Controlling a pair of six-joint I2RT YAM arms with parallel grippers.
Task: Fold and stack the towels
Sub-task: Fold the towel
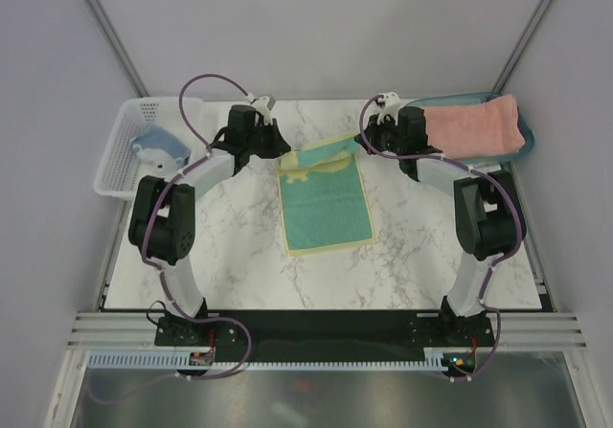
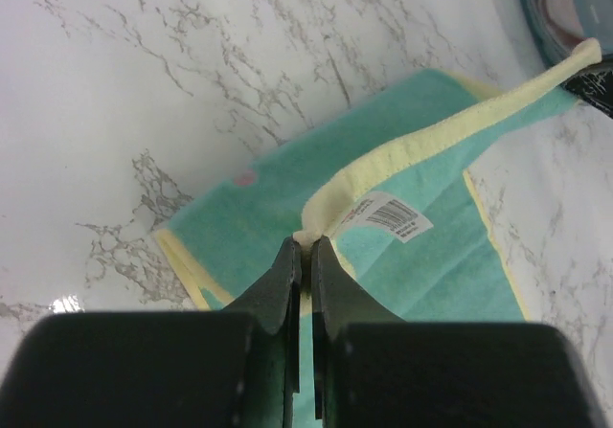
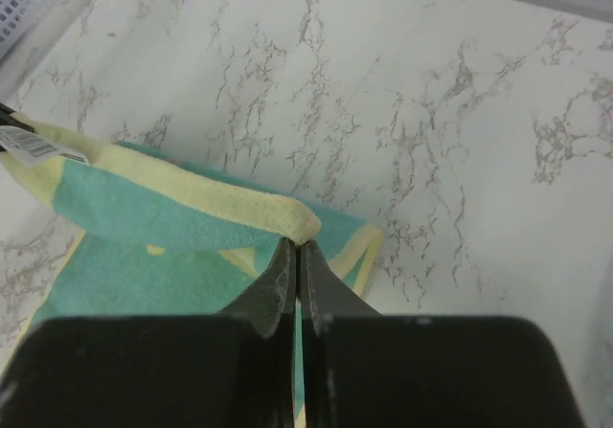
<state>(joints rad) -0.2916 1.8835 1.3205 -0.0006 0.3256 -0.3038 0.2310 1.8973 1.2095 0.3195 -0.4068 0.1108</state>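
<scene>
The pale-yellow towel with teal face (image 1: pixel 326 205) lies on the marble table's middle, its far edge lifted. My left gripper (image 1: pixel 280 147) is shut on the towel's far left corner (image 2: pixel 308 235), where a white barcode tag (image 2: pixel 396 215) hangs. My right gripper (image 1: pixel 364 143) is shut on the far right corner (image 3: pixel 299 225). The yellow hem (image 2: pixel 450 129) stretches between both grippers above the teal cloth. The salmon-pink towel (image 1: pixel 476 126) lies folded on a teal tray at the back right. The grey-blue towel (image 1: pixel 159 147) sits in the white basket at the back left.
The white mesh basket (image 1: pixel 119 163) stands at the table's far left. The teal tray (image 1: pixel 528 139) sits at the far right under the pink towel. Grey walls enclose the table's back and sides. Bare marble (image 1: pixel 421 246) flanks the yellow towel.
</scene>
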